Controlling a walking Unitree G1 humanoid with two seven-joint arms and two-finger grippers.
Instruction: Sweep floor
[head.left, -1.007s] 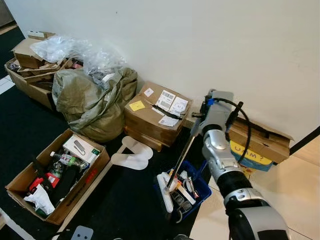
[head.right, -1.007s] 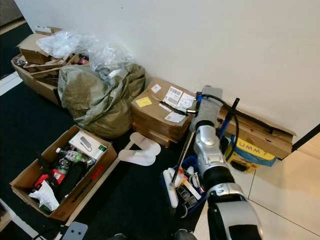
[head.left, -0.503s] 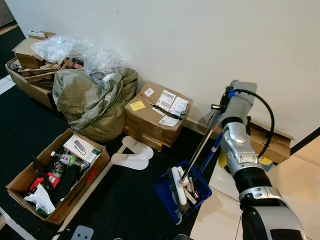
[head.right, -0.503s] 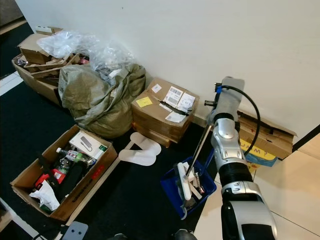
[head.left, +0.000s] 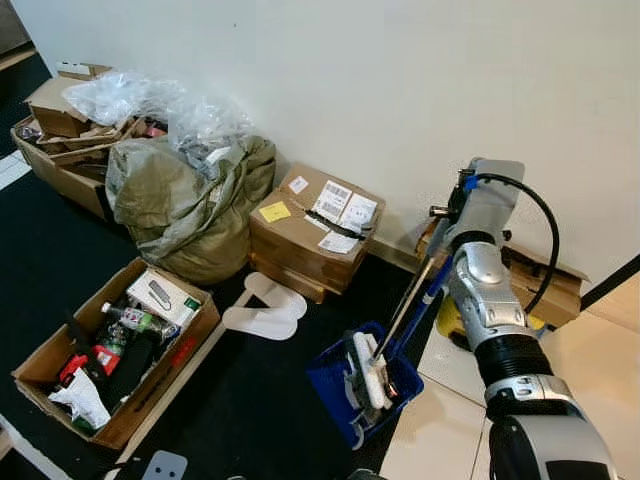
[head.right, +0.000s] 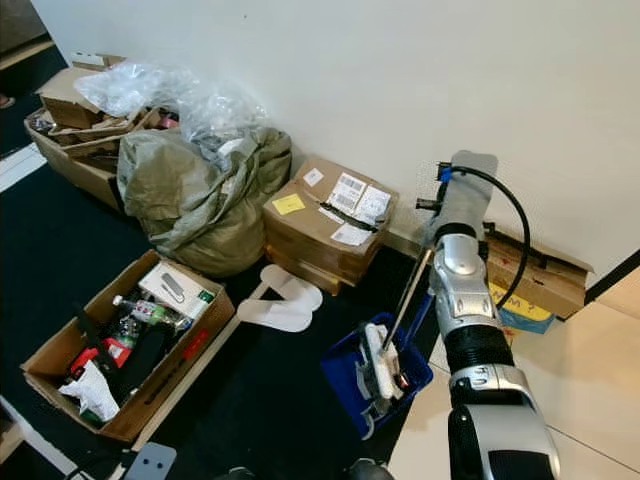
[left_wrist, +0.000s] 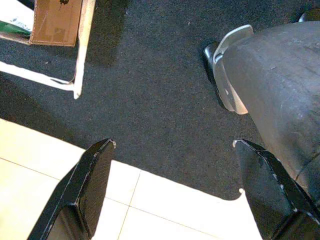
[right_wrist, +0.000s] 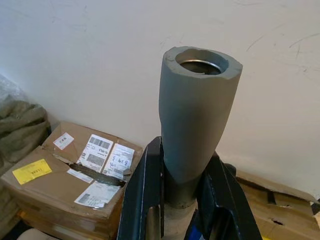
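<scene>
My right gripper (right_wrist: 182, 192) is shut on the grey foam grip (right_wrist: 197, 100) at the top of a broom, held up close to the white wall. The metal handle (head.left: 412, 300) slants down and to the left from it. At the bottom, the white broom head (head.left: 368, 365) lies in a blue dustpan (head.left: 335, 385) on the black carpet, at the edge of the tiles. My left gripper (left_wrist: 173, 145) hangs open over the line where carpet meets tile, with nothing between its fingers, beside my own leg (left_wrist: 280, 90).
A labelled cardboard box (head.left: 315, 225) and a stuffed green bag (head.left: 190, 200) stand against the wall. An open box of clutter (head.left: 115, 350) sits at front left, white slippers (head.left: 262, 310) lie mid-floor. Another box (head.left: 545, 285) is behind my right arm. Cream tiles (head.left: 590, 360) lie to the right.
My right arm has swung to the right along the wall with the broom. The broom head has slid right into the blue dustpan, and the pan has turned and shifted a little.
</scene>
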